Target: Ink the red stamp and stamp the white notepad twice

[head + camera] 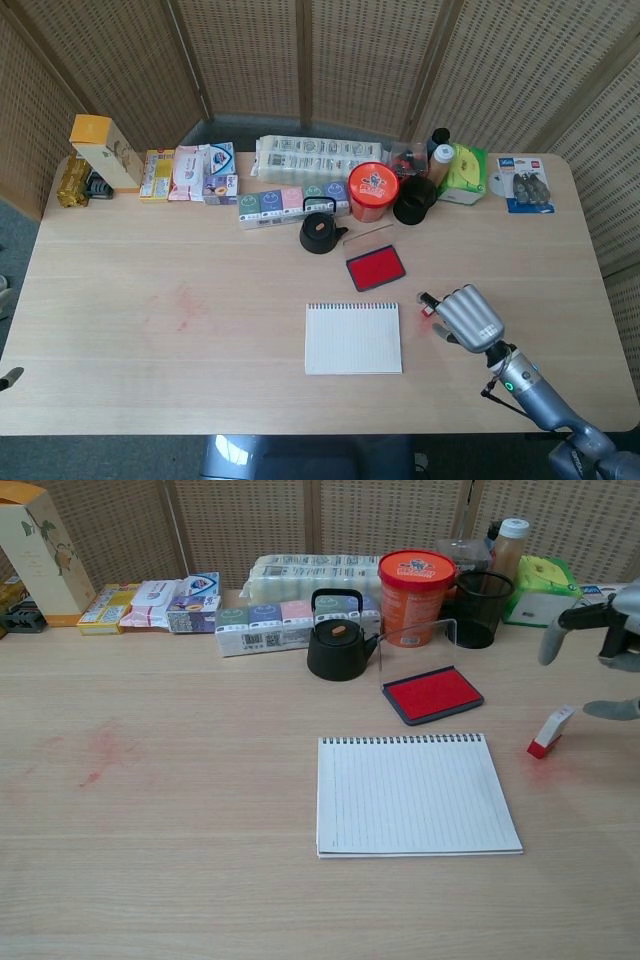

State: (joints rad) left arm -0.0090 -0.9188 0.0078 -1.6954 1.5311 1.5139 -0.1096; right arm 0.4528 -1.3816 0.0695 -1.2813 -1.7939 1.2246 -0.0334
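The small red and white stamp lies tilted on the table right of the white spiral notepad. In the head view the stamp pokes out at the left of my right hand, which hovers over it. In the chest view my right hand has its fingers spread above and around the stamp, holding nothing. The open red ink pad, also seen as the ink pad, sits behind the notepad, its clear lid raised. A grey sliver of my left hand shows at the left edge.
A black kettle, an orange tub and a black mesh cup stand just behind the ink pad. Boxes and packets line the table's back edge. Red ink smudges mark the table at the left.
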